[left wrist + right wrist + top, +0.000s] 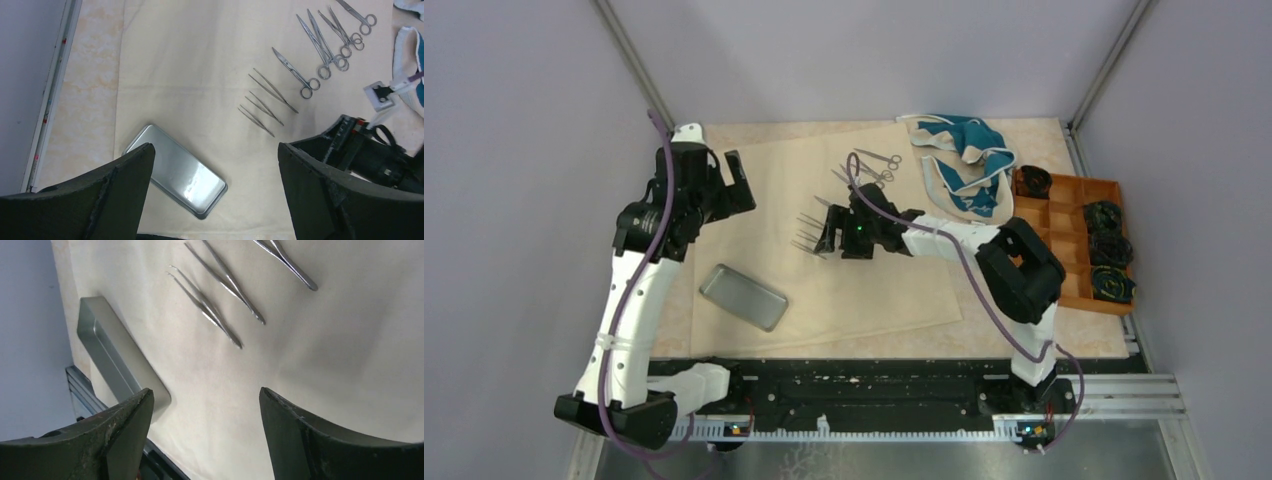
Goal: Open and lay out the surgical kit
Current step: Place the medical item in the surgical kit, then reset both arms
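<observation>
The beige cloth wrap (764,230) lies spread open on the table. The steel tray (743,296) sits on its near left part; it also shows in the left wrist view (175,170) and the right wrist view (107,347). Three tweezers (809,222) (275,91) (215,302) lie side by side mid-cloth. Several ring-handled scissors and forceps (876,158) (291,68) lie farther back. My left gripper (740,185) (214,147) is open and empty, high above the cloth. My right gripper (824,240) (205,391) is open and empty, just right of the tweezers.
Teal-and-white fabric (969,165) lies at the back right. An orange-brown compartment tray (1074,240) with black rolls stands at the right edge. Grey walls close in left, back and right. A black rail (864,385) runs along the near edge.
</observation>
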`<state>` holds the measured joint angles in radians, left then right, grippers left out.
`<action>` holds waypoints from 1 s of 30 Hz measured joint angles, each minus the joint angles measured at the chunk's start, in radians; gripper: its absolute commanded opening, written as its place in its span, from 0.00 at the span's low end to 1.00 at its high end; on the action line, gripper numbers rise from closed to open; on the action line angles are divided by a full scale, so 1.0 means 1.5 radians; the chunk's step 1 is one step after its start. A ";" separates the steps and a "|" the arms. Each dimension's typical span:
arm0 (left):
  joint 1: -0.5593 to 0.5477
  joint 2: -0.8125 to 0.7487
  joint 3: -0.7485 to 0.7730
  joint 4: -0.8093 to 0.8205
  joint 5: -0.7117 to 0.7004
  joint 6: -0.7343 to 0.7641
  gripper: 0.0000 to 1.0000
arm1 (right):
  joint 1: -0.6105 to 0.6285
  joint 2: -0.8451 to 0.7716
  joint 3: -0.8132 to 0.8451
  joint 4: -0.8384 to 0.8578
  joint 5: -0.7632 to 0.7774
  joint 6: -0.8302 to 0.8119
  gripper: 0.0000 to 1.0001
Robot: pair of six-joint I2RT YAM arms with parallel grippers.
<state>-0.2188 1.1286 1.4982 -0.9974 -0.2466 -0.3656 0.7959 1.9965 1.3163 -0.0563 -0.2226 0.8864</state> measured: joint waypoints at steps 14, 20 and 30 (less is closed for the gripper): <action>0.000 -0.063 -0.008 0.023 0.058 -0.024 0.99 | -0.023 -0.450 -0.061 -0.241 0.215 -0.278 0.99; 0.000 -0.115 -0.015 0.081 0.095 -0.025 0.99 | -0.034 -0.527 -0.025 -0.357 0.314 -0.336 0.99; 0.000 -0.179 -0.012 0.245 0.108 0.031 0.99 | -0.035 -0.686 0.041 -0.487 0.538 -0.351 0.99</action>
<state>-0.2188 0.8597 1.4796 -0.6296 -0.0845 -0.3187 0.7437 0.9668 1.3781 -0.7864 0.5850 0.3592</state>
